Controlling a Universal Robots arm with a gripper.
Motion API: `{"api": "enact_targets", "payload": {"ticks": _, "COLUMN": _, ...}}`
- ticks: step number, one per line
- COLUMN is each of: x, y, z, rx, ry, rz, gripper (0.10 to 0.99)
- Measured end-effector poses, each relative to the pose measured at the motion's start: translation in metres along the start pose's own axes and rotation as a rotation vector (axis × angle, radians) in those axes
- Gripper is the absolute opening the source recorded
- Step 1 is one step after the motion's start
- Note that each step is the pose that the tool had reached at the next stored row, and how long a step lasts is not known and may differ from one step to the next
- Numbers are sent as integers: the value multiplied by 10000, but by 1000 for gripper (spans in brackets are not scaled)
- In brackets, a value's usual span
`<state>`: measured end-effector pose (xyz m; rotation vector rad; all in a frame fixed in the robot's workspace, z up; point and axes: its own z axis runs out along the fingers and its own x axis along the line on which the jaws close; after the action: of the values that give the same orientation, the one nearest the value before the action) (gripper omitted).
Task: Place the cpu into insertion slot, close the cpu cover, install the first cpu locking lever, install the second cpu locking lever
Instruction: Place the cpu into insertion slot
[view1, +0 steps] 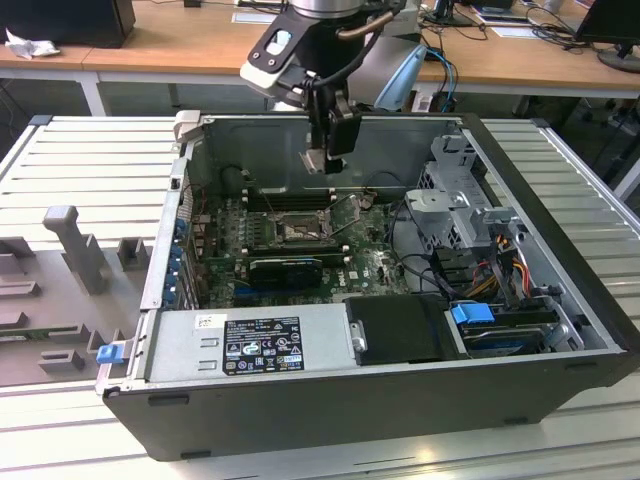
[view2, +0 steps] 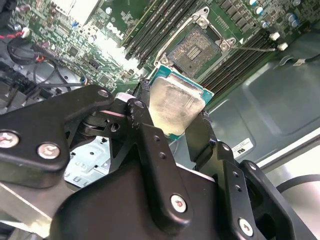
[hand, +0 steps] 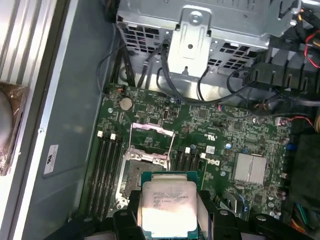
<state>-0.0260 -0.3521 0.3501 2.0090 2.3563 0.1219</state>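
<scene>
Clamping thin, square, silvery-topped cpu (view2: 175, 106).

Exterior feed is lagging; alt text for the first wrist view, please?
The gripper holds the cpu flat, metal top up, above the motherboard, near the insertion slot. The slot looks empty, its cpu cover raised open, with memory slots on both sides.

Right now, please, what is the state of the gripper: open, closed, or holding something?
Gripper: closed on the cpu, which is not yet in the insertion slot.
</scene>
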Motion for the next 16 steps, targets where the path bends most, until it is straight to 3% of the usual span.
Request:
{"api": "enact_targets", "payload": {"ticks": 4, "x": 2, "y": -5, "z": 60, "rx": -4, "ry": -85, "rz": 971, "gripper": 529}}
{"api": "enact_targets", "payload": {"ticks": 10, "x": 1, "y": -19, "z": 188, "rx": -5, "ry": -96, "rz": 1089, "gripper": 529}}
{"api": "enact_targets", "payload": {"ticks": 14, "x": 3, "y": -32, "z": 335, "rx": -7, "ry": -99, "rz": 1134, "gripper": 529}}
{"api": "enact_targets", "payload": {"ticks": 16, "x": 13, "y": -34, "z": 371, "rx": -8, "ry": -104, "rz": 1187, "gripper": 529}}
